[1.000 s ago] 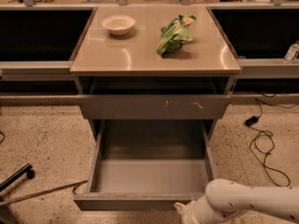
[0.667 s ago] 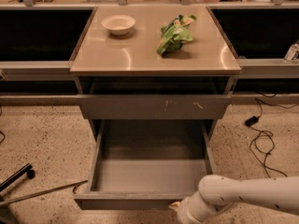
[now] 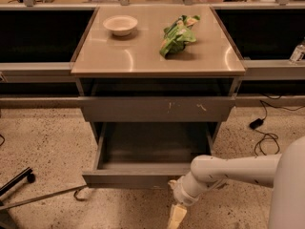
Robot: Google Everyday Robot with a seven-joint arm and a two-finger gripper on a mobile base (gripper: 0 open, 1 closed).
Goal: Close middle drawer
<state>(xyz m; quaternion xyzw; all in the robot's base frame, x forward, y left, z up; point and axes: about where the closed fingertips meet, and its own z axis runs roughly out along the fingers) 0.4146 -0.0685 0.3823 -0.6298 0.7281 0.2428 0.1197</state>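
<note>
The middle drawer (image 3: 138, 179) is the low, wide grey drawer with a plain front panel. It stands partly pulled out of the cabinet, and its smooth grey inside (image 3: 152, 149) shows. My gripper (image 3: 176, 216) hangs down in front of the right part of that panel, near the floor. The white arm (image 3: 228, 171) reaches in from the right, and its wrist rests at the panel's lower edge. Above is another grey drawer front with pale scratch marks (image 3: 157, 109), also slightly out.
The cabinet top (image 3: 143, 56) holds a white bowl (image 3: 120, 25) and a green bag (image 3: 177, 34). A black cable and plug (image 3: 259, 123) lie on the speckled floor at the right. A chair leg with a caster (image 3: 19, 180) is at the left.
The middle drawer has slid partway into the cabinet. My arm and gripper have moved left and forward with its front panel.
</note>
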